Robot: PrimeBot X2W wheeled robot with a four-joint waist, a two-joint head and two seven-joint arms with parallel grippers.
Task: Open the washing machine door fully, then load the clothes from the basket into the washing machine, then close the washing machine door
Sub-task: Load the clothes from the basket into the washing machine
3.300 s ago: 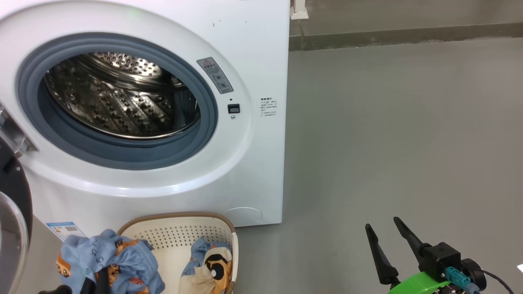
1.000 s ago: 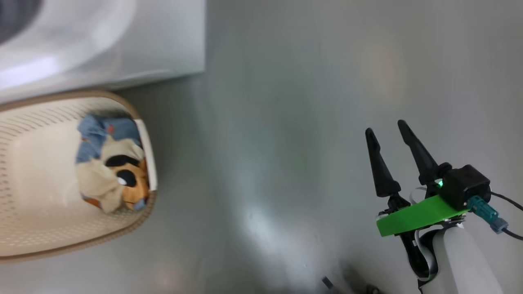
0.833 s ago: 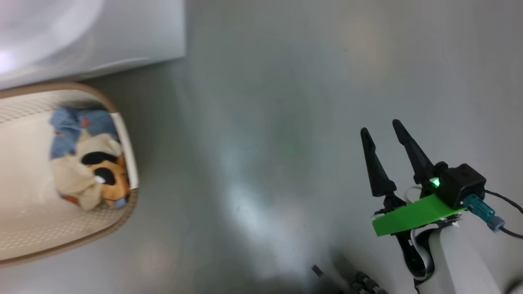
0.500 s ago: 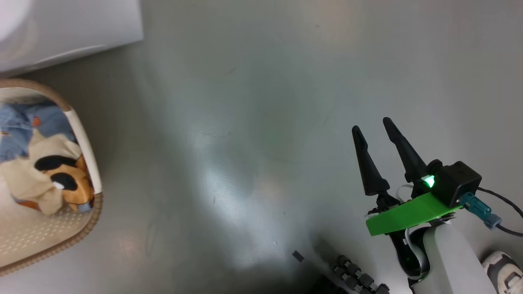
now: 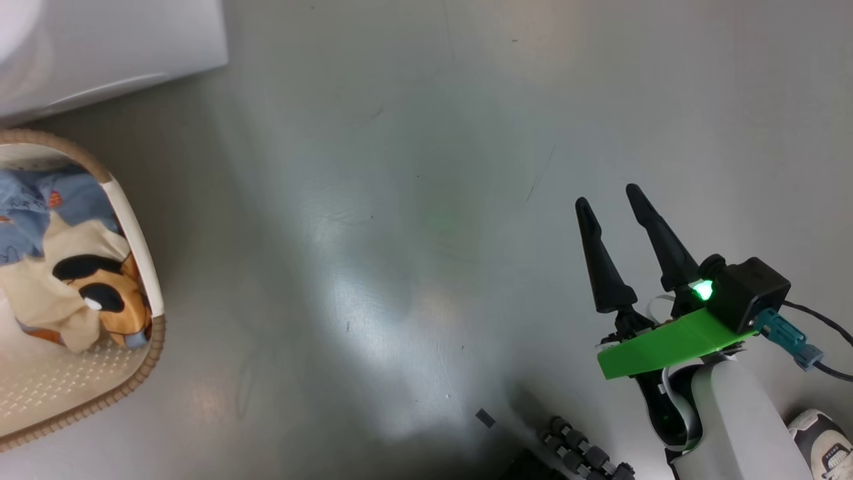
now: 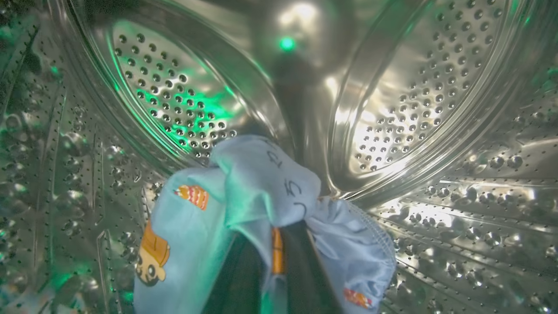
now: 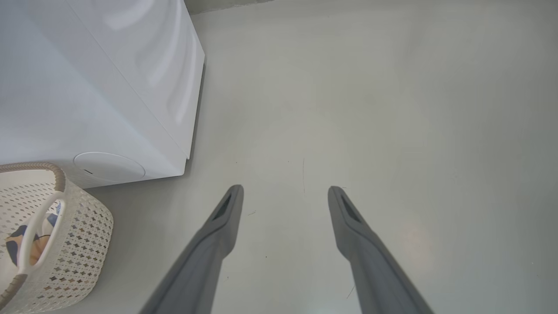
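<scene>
Clothes: light, limp, slippery fabric, best pinched at a bunched fold, as left pincer grips; right pincer spread, empty.

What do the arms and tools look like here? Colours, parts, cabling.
Right tool: two long black tapered fingers, grey with a dark slot near each tip in the right wrist view. Behind them a bright green bracket, a black box with a lit green LED, a teal connector on a black cable, then a pale forearm. Left tool: dark fingers, mostly draped by the clothes.
</scene>
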